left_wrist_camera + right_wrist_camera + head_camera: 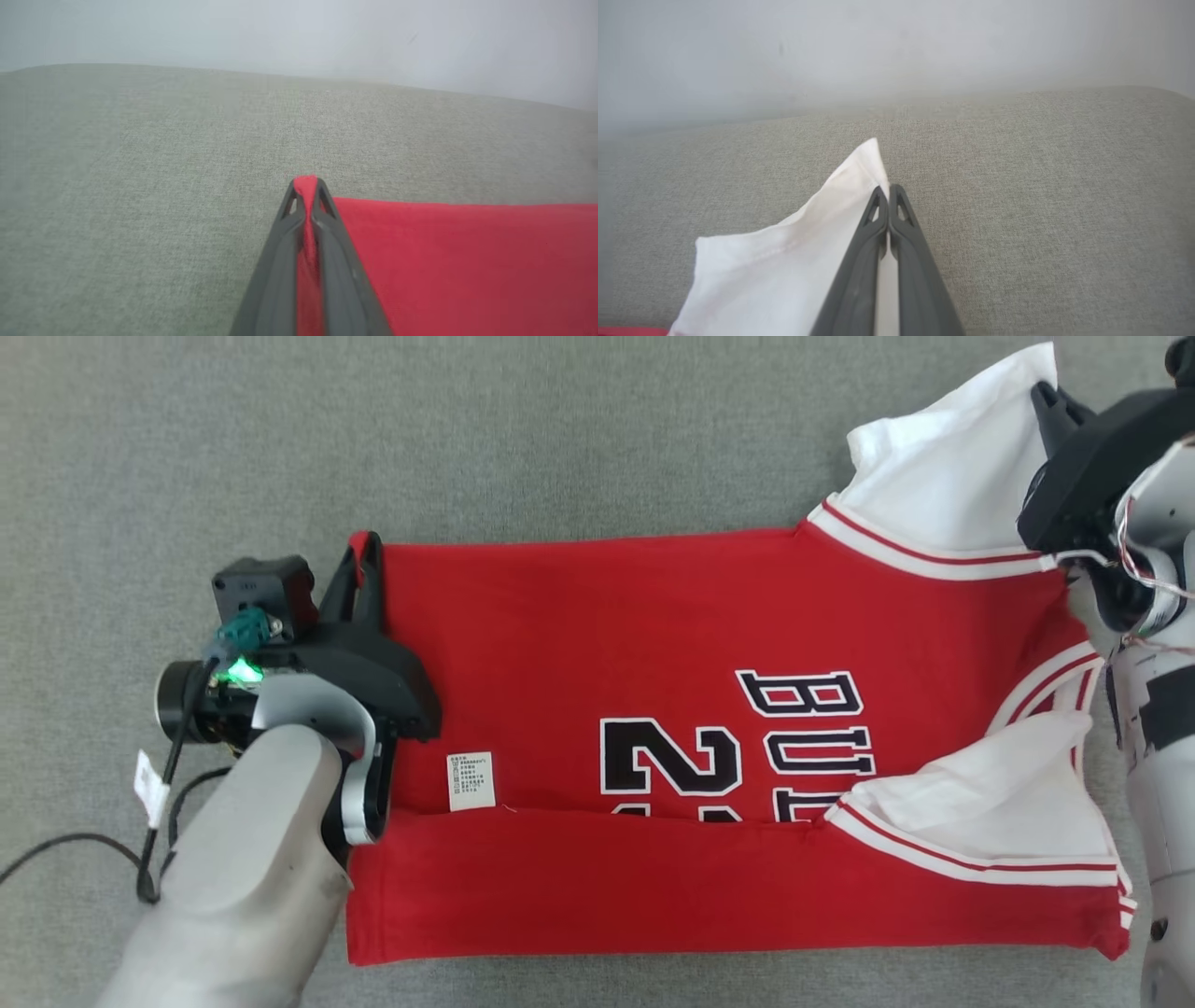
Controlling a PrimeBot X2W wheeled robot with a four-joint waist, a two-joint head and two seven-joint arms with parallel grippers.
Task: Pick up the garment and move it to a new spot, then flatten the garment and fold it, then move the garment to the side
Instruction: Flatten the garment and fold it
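**Garment** [653, 616]: red jersey with white sleeves, lying spread across the middle of the grey mat [560, 429]. The hem is at the robot's left, the shoulders at its right. The near long edge [653, 887] is already turned over the body and hides the lower part of the lettering. The care label [470, 781] sits just above that edge. Judged state: lengthwise fold half made, far side pending.

**Left gripper** [366, 546]: at the far hem corner. Fingers are together, clamped on red cloth, which shows pinched between them in the wrist view [306, 184].

**Right gripper** [1046, 397]: at the far sleeve [943, 476]. Fingers are together on white cloth, and the sleeve's tip [873, 154] pokes past them beside the gripper [888, 189].

**Reason for holds**: the grips take the two ends of the far edge, probably so it can be lifted as one line and laid toward the robot.

**Caution**: the right hold is on loose sleeve, so the shoulder may lag.
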